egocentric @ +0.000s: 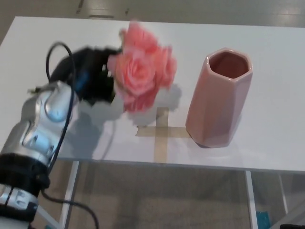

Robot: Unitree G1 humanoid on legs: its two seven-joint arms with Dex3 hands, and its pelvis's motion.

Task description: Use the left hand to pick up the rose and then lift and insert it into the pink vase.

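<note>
Left hand point(90, 76) was clamped on the rose point(140, 71) just behind the blooms, holding it clear of the worktop point(267, 57), left of the pink vase point(219, 98) and apart from it. Risk, my read: stem hidden behind the hand, so it could miss the narrow mouth or knock the vase over. No readable labels or writing. Right hand out of view.

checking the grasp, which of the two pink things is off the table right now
The rose, held in the left hand, is raised, its shadow on the table below it. The pink vase stands upright on the table.
</note>
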